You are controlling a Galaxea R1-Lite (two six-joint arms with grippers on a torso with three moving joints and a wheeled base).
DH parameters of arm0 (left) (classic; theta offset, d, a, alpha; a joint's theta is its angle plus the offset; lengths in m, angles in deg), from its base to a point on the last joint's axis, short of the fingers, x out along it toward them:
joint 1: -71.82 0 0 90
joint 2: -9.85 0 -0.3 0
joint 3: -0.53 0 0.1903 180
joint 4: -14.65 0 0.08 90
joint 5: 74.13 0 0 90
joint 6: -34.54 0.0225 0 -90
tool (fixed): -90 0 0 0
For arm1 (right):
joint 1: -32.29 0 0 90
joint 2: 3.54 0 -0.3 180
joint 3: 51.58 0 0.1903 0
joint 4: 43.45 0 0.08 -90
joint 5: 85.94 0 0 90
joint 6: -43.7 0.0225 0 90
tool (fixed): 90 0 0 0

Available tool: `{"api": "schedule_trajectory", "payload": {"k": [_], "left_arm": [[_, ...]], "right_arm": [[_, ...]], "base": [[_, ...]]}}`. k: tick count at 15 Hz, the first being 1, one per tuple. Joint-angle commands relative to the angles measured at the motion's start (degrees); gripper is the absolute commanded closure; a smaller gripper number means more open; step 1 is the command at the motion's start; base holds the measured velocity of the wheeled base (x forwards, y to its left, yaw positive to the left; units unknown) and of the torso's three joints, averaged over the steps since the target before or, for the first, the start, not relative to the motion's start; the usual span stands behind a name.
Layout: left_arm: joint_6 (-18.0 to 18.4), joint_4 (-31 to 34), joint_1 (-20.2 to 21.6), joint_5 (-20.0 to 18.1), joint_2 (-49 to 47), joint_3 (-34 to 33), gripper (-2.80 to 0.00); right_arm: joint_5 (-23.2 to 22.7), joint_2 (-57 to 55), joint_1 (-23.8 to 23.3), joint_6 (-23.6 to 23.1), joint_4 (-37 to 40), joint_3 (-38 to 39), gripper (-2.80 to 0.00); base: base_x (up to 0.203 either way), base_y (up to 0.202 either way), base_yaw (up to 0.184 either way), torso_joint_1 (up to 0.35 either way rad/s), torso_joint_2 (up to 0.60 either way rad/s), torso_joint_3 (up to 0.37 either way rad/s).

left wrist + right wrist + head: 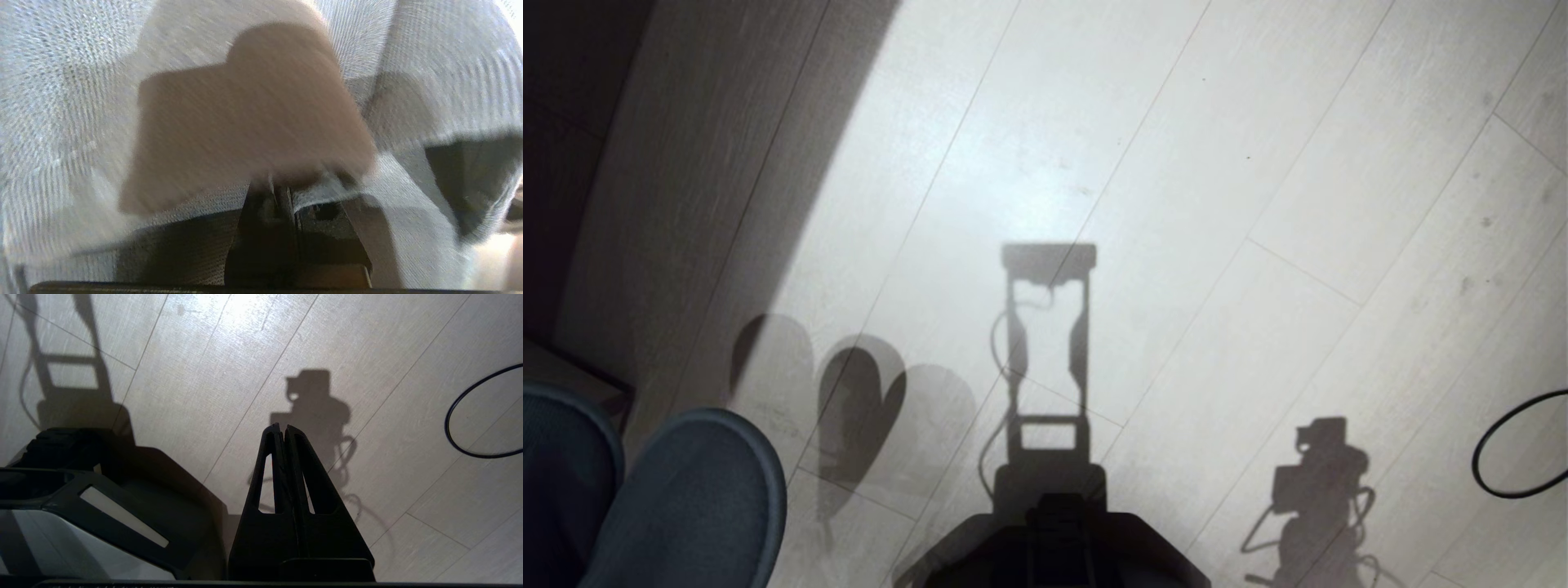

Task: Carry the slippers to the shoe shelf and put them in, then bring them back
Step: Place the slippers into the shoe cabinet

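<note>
My left gripper [282, 192] is pinched tight on the slippers [686, 498], which hang above the floor [1176, 204]. My right gripper [282, 430] is closed on nothing, over the floor near a black cable [470, 412].

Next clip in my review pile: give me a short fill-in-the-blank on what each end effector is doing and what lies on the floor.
1. The left end effector is shut on the grey-blue ____.
2. The right end effector is shut and holds ____.
3. A thin black ____ loops over the pale plank floor at the head view's right edge.

Missing words: slippers; nothing; cable
</note>
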Motion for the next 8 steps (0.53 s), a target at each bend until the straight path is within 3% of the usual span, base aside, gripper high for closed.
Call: {"api": "schedule_trajectory", "payload": {"k": [1, 3, 8], "left_arm": [[-0.7, 2.1, -0.4, -0.1, 3.7, 0.0, 0.00], [-3.0, 4.5, -0.4, 0.3, 5.8, 0.0, 0.00], [-2.6, 8.7, -0.5, 5.2, 9.1, 0.0, 0.00]], "right_arm": [[0.0, -0.1, 0.0, 0.0, 0.0, 0.0, 0.00], [0.0, 0.0, 0.0, 0.0, 0.0, 0.0, 0.00], [0.0, 0.0, 0.0, 0.0, 0.0, 0.0, 0.00]], "base": [[0.000, 0.000, 0.000, 0.000, 0.00, 0.000], [0.000, 0.000, 0.000, 0.000, 0.00, 0.000], [0.000, 0.000, 0.000, 0.000, 0.00, 0.000]]}}
